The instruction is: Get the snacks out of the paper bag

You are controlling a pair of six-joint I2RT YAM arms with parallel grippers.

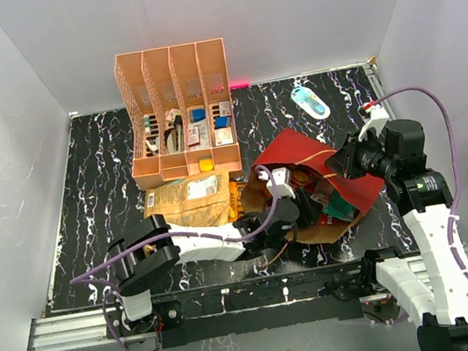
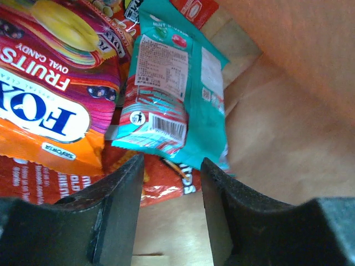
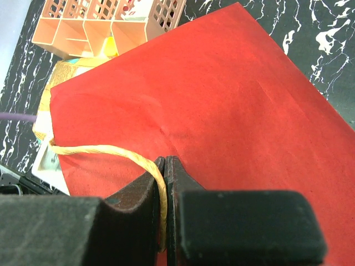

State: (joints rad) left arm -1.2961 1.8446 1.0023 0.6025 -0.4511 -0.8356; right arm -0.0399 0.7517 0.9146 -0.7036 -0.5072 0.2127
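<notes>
Step in hand: extracting the next snack. My left pincer (image 2: 171, 166) is released and sits inside the paper bag (image 1: 296, 146), jaws spread just short of the teal-white packet (image 2: 183, 83), which lies in the bag beside the orange-red candy bag (image 2: 50, 105). My right pincer (image 3: 166, 166) is clenched on the bag's loop handle (image 3: 100, 149), and a mustard-gold chip bag (image 1: 189, 202) lies outside the bag on the worktop (image 1: 101, 179). Next move, in my judgement: advance the left pincer until the teal packet's near edge enters the jaws, clench, then withdraw through the bag's mouth.
</notes>
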